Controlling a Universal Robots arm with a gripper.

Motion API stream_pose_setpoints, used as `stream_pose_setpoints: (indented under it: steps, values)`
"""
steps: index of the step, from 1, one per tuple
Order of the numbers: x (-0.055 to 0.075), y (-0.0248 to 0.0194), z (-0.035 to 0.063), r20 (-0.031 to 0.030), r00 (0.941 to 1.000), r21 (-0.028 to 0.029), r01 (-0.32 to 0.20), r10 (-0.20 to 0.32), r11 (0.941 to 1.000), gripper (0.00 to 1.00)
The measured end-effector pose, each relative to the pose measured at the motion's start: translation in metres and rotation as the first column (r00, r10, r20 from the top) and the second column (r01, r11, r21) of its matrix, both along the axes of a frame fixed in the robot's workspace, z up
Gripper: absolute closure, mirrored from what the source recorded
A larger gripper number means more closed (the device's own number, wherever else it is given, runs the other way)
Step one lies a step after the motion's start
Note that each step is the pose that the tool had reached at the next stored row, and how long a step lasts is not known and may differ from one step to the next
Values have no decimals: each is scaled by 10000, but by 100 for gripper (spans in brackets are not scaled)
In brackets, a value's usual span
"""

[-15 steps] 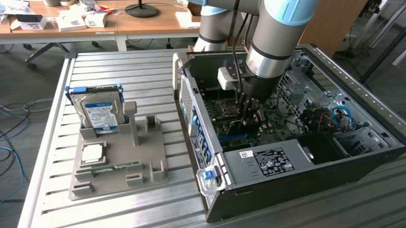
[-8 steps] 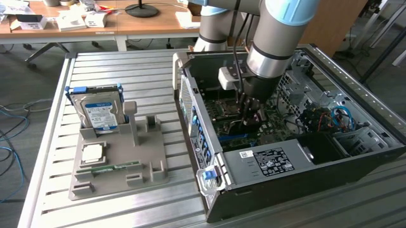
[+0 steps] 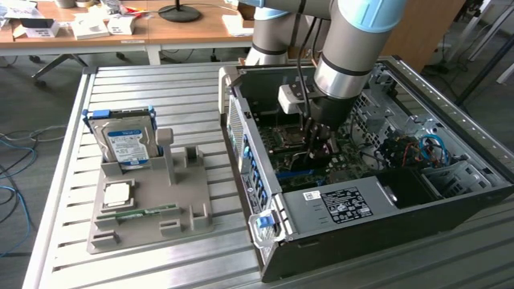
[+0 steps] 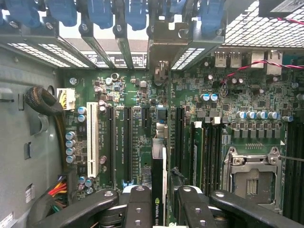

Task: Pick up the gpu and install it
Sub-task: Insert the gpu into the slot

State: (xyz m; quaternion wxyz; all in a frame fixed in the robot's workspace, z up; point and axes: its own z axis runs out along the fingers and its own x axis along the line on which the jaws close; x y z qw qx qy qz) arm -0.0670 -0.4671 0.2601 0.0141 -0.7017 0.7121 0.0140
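— Entry one, the large container?
— Computer case (image 3: 321, 253): black, open side up, lying on the slatted table (image 3: 161, 84). Contents: green motherboard (image 4: 137, 95), a row of black expansion slots (image 4: 129, 142), one white slot (image 4: 91, 142), a processor socket (image 4: 251, 178), loose cables (image 3: 418, 150)
— And the gpu, where is it listed?
— The gpu (image 4: 159, 156): inside the case, standing on edge in line with one black slot. Its metal bracket (image 4: 164, 42) is up against the rear openings, among the blue latches (image 4: 102, 12). Whether it is seated: cannot tell
— Pincer?
— Gripper (image 4: 160, 194): down in the case over the board, its two black fingers (image 4: 137, 204) clamped on the card's near end, one on each side
— Entry two?
— Grey holder (image 3: 192, 217): on the table, at the exterior view's left of the case. Contents: hard drive (image 3: 124, 141) upright in the far cradle, silver processor chip (image 3: 118, 194) lying flat, green memory stick (image 3: 144, 212) lying just in front of the chip
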Motion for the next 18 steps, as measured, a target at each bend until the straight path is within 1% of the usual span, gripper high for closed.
stream_pose_setpoints:
  steps: [18]
  values:
    - [0,0,2,0,9999,-5,151,-151,9999,74]
